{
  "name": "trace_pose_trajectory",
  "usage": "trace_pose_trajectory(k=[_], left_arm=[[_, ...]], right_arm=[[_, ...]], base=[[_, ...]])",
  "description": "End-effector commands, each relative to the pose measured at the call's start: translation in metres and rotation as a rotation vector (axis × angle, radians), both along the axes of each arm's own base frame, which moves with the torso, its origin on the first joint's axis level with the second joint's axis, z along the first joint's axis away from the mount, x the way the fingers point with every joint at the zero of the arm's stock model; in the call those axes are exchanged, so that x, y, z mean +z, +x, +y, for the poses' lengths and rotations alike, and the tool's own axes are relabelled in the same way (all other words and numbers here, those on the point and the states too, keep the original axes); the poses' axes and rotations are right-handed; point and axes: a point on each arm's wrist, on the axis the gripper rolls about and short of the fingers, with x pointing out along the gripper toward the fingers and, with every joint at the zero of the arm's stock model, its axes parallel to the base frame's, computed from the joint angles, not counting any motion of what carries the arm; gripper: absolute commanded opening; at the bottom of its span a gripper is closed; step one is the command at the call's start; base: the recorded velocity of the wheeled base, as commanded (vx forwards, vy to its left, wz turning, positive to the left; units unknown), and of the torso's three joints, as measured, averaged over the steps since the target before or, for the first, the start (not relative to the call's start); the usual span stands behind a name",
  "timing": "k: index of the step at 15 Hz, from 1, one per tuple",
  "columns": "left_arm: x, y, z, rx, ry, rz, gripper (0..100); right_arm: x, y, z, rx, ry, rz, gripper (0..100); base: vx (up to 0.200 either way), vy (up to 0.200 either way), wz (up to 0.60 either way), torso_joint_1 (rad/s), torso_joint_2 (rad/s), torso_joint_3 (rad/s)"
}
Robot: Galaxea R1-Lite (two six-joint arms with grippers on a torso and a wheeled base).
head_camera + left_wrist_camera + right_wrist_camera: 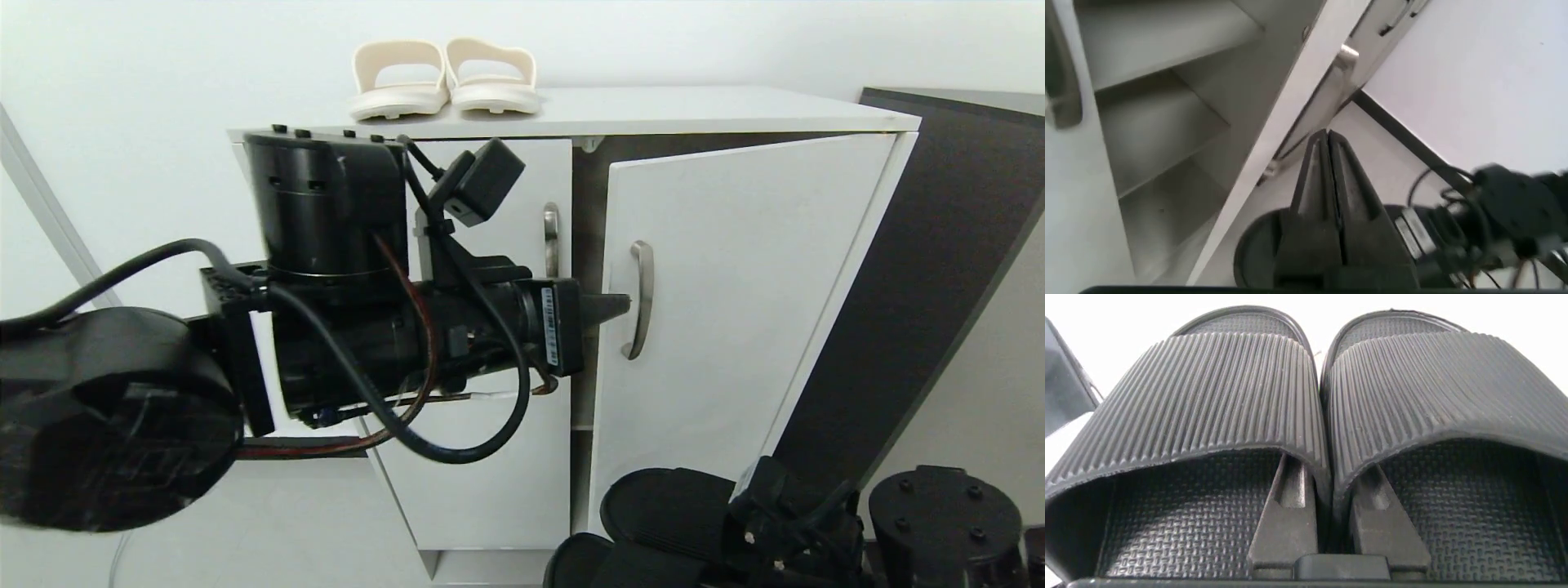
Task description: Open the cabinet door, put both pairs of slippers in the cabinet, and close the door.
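White laminate cabinet (735, 110), centre of head view. Its left door (490, 474) was shut; its right door (735, 310) stood ajar, with a dark gap between the two.

Left tool (616, 306), mid-frame: fingers pressed together, nothing held. The tip was in front of the right door's face near its free edge, just beside the door handle (641, 298). The left wrist view showed the shelves (1159, 122) inside.

Step in hand, as judged: swinging the right door wider.
- Bring the closed tip behind the door's edge.
- Push outward along the hinge arc rather than straight sideways, so the tip neither slips off nor snags the handle.
- Open far enough for a side-by-side pair to pass.

Cream slippers (445, 77), upper centre: together on the cabinet top, not yet stowed.

Black slippers (669, 510), lower right, below the open door: rubbery, ribbed straps, finely textured footbeds. The right wrist view showed the right tool (1328, 478) with one finger under each strap, clamped on the pair's adjoining inner walls. The grip looked secure, though the soft walls may flex on insertion.
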Motion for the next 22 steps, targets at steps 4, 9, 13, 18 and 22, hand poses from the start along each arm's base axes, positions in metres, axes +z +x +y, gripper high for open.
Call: trace_pose_trajectory(k=[4,9,13,18,22], left_arm=[[0.011,-0.023,0.031,0.027,-0.031,-0.029,0],[-0.006,0.008,0.014,0.046,-0.036,-0.031,0],[-0.021,0.034,-0.008,0.052,-0.057,-0.055,0],[-0.033,0.047,-0.019,0.054,-0.074,-0.073,0],[-0.036,0.051,-0.022,0.057,-0.076,-0.068,0]], right_arm=[[-0.001,-0.006,0.000,0.025,-0.005,-0.003,0],[-0.004,-0.014,-0.002,0.071,-0.045,-0.029,0],[-0.007,-0.018,-0.001,0.091,-0.057,-0.022,0],[-0.010,-0.021,0.000,0.107,-0.068,-0.014,0],[-0.013,-0.026,0.000,0.129,-0.079,-0.007,0]], base=[[0.000,0.000,0.00,0.000,0.00,0.000],[0.000,0.000,0.00,0.000,0.00,0.000],[0.000,0.000,0.00,0.000,0.00,0.000],[0.000,0.000,0.00,0.000,0.00,0.000],[-0.100,0.000,0.00,0.001,0.00,0.000]])
